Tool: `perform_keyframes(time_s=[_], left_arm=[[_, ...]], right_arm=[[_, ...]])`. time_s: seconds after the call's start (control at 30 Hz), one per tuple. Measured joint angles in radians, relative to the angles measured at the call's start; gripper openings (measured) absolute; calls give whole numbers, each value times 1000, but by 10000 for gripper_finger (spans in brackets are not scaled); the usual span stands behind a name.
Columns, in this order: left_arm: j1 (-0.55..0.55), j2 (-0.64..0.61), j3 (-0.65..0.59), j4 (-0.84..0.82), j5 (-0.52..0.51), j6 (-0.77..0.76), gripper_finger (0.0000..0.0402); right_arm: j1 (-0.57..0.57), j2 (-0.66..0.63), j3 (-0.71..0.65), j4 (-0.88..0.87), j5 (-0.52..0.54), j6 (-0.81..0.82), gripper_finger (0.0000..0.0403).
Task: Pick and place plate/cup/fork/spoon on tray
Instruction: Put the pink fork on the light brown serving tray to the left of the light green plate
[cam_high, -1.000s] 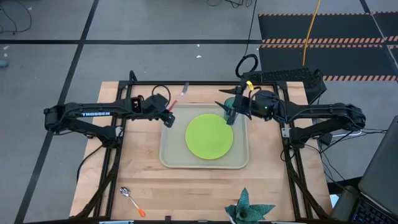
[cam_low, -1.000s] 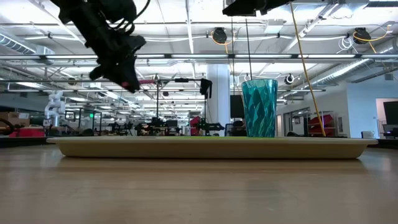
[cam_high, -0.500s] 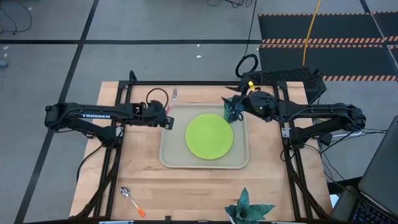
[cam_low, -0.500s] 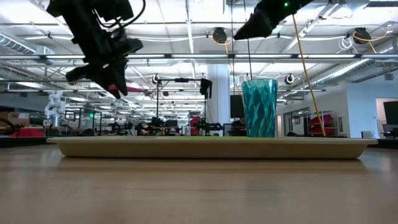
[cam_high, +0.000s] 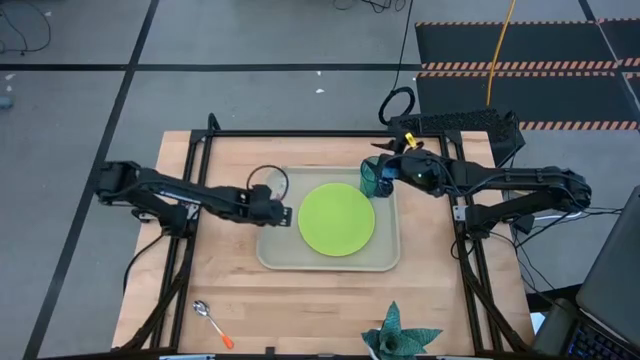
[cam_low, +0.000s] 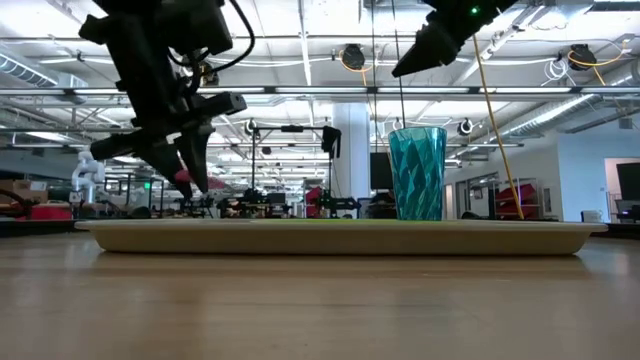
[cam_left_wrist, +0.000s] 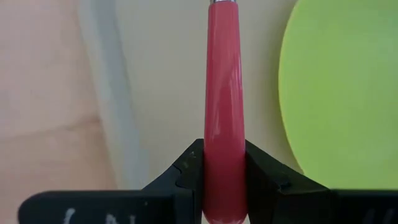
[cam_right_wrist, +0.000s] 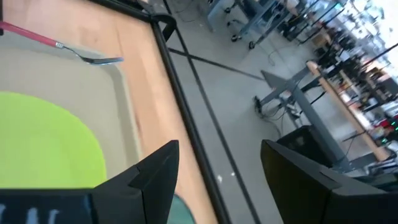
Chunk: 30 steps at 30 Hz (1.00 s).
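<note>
The beige tray (cam_high: 278, 248) holds the lime-green plate (cam_high: 337, 218) in its middle and the teal cup (cam_high: 374, 181) upright in its far right corner. My left gripper (cam_high: 277, 211) hovers over the tray's left part, between rim and plate, shut on the red-handled fork (cam_right_wrist: 37, 36). The fork's tines (cam_right_wrist: 102, 60) point toward the table's far edge. My right gripper (cam_high: 383, 166) stands open in the air just above the cup, touching nothing. The orange-handled spoon (cam_high: 212, 320) lies flat on the table near the front left. My left gripper pinches the fork's red handle (cam_left_wrist: 224, 140) near its free end between its two fingers, which lie across it. The fingers come from above, slanting down. The fork sticks out ahead of the fingers, above the tray (cam_left_wrist: 109, 112) beside the plate (cam_left_wrist: 336, 93); in the low view it hangs clear of the tray's rim.
A spiky teal leafy object (cam_high: 400, 338) sits at the table's near edge, right of centre. Bare tray floor shows left of the plate and along the near rim. Black frame rails run along the table's far edge and sides.
My left gripper has gone toward the table's near edge and down, from beyond the tray's far left corner to over its left part, rolling as it went; the fork came along, still held. My right gripper has tipped down from near level toward the cup.
</note>
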Motion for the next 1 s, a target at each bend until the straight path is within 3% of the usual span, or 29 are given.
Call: perform_keyframes(time_s=[0.3, 0.53, 0.77, 1.0], left_arm=[[-89, 130, 143, -171, 42, -176, 76], [-116, 222, 262, -289, 79, -221, 76], [-117, 236, 272, -407, 109, -282, 76], [-125, 246, 272, -395, 134, -302, 77]], right_arm=[[13, -84, -24, -105, -57, 102, 219], [13, -184, -93, -107, -80, 125, 219], [14, -287, -135, -109, -84, 170, 219], [14, -364, -146, -107, -186, 209, 219]])
